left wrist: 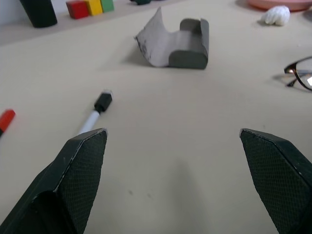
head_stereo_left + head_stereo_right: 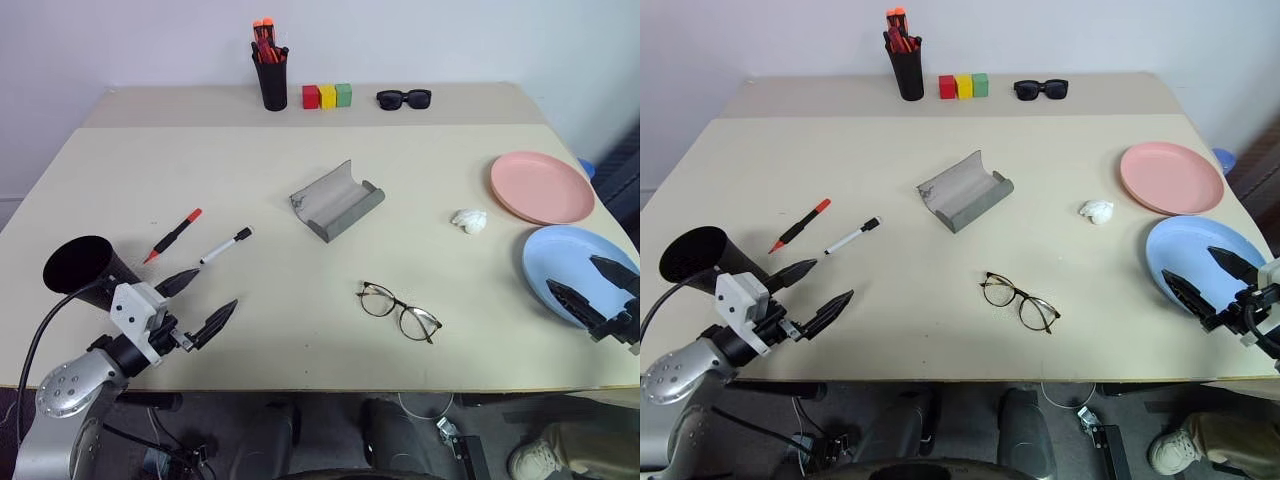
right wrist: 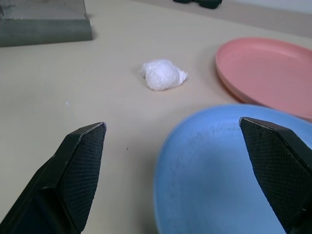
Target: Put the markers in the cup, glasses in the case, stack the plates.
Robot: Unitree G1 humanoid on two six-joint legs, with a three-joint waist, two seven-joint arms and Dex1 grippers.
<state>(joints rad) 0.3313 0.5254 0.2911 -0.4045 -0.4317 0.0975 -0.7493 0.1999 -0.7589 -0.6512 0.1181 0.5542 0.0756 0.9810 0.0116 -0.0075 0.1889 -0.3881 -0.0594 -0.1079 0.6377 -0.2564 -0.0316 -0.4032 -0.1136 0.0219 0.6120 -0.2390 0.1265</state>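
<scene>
From the head views, nothing is sorted yet: the red-capped marker (image 2: 172, 236) and the black-capped marker (image 2: 224, 246) lie side by side on the counter (image 2: 300, 180), just beyond the left hand (image 2: 196, 303), which hangs released and empty beside the black cone cup (image 2: 82, 265) standing upright. The grey case (image 2: 336, 200) sits open mid-counter, with the wire-framed glasses (image 2: 399, 311) nearer the robot. At the right, the pink plate (image 2: 541, 187) and the blue plate (image 2: 578, 272) lie next to each other, unstacked; the right hand (image 2: 597, 290), fingers spread and empty, hovers over the blue one. A crumpled white wad (image 2: 469, 221) lies just left of the plates.

In the left wrist view, the black-capped marker lies ahead, off to one side of the gap, so the first step looks like a marker pickup: that needs the hand turned toward it and lowered.

In the right wrist view, the blue plate's rim lies between the fingers, so a plate grasp seems equally ready.
</scene>
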